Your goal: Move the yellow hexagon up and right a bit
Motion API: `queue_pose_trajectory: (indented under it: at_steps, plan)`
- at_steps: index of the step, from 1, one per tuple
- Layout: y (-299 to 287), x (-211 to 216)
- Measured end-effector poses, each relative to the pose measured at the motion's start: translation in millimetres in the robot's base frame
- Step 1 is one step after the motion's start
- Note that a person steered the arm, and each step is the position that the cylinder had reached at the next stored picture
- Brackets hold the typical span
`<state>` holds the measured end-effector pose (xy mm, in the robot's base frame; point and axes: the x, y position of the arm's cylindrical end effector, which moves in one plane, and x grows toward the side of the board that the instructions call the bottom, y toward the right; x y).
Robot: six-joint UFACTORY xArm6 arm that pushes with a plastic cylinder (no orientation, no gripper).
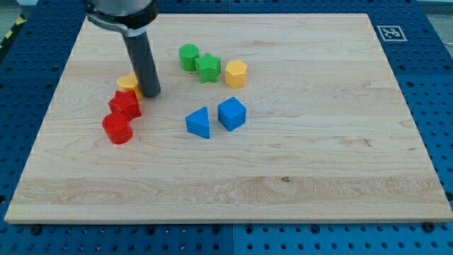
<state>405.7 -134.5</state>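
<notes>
The yellow hexagon sits on the wooden board, just right of a green star and touching or nearly touching it. My tip rests on the board well to the hexagon's left, and is apart from it. The rod stands right against a second yellow block. That block is partly hidden by the rod, so its shape is unclear.
A green cylinder sits left of the green star. A red star-like block and a red cylinder lie below-left of my tip. A blue triangle and a blue block lie below the hexagon.
</notes>
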Motion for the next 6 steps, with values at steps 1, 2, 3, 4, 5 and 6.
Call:
queue_pose_trajectory:
  at_steps: [1, 2, 3, 4, 5, 6]
  plan:
    - [19, -5]
    - [54, -21]
    - [104, -21]
    - [149, -24]
    - [175, -39]
    - [169, -62]
